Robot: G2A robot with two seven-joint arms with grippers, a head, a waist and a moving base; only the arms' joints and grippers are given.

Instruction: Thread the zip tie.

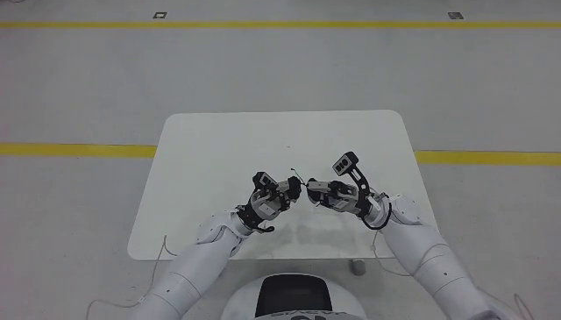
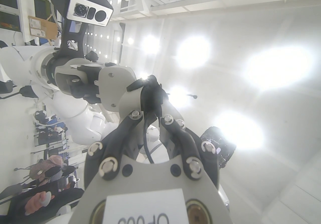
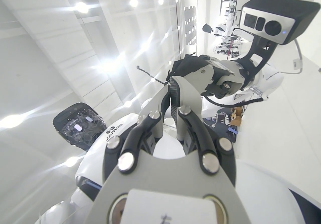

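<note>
Left gripper (image 2: 151, 102) and right gripper (image 3: 170, 92) meet tip-to-tip, both apparently clenching the zip tie (image 3: 150, 76); its tail points far.

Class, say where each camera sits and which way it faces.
Top view: above the arms, facing down at the table; left hand and right hand show.
Left wrist view: on the left wrist, facing up at ceiling lights past its hand.
Right wrist view: on the right wrist, likewise upward.
Both wrist views share the zip tie.
</note>
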